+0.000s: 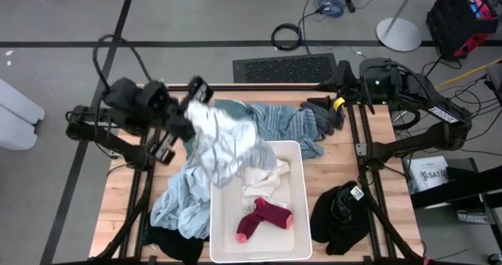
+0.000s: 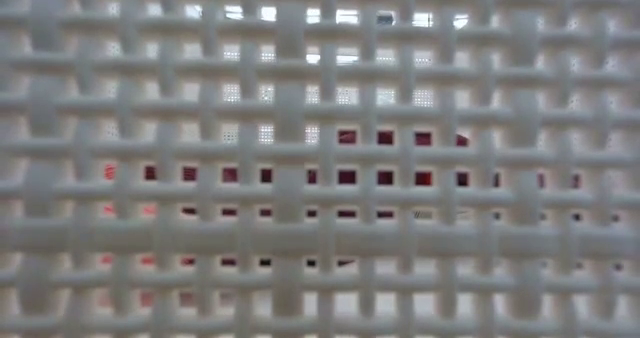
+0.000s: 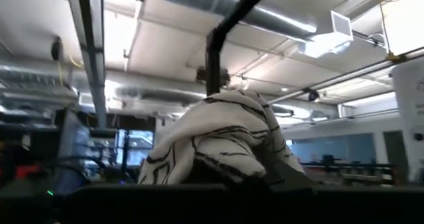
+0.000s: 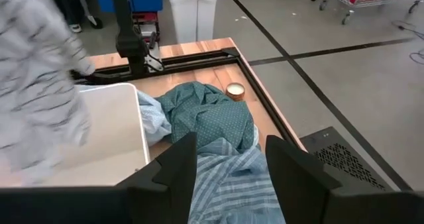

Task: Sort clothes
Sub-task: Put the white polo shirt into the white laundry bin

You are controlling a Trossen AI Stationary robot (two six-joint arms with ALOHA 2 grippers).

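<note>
My left gripper [image 1: 201, 99] is raised over the table's left half, shut on a white garment with thin dark lines [image 1: 223, 139], which hangs over the far-left corner of the white bin [image 1: 298, 218]. A pink sock [image 1: 263, 218] and a white garment [image 1: 265, 179] lie in the bin. A teal garment [image 4: 205, 111] and a blue-white striped one [image 4: 228, 184] lie on the table's far side. My right gripper [image 4: 230, 164] stands open high above the striped one. A light blue garment [image 1: 176, 202] lies left of the bin, a black one [image 1: 339, 218] right of it. My left gripper has a bunched part of the white lined garment [image 3: 222, 144] between its shut fingers. The cloth drapes over the fingers and hides the place of contact. The fingers slant upward. The rest hangs slack below, down to the bin's far-left corner [image 1: 227, 171].
In the low view the bin's lattice wall [image 2: 320, 178] fills the picture. A small round object [image 4: 234, 90] sits by the table's raised edge beyond the teal garment. More black cloth [image 1: 172, 245] lies at the near left. Bare wood shows at the far right [image 1: 384, 132].
</note>
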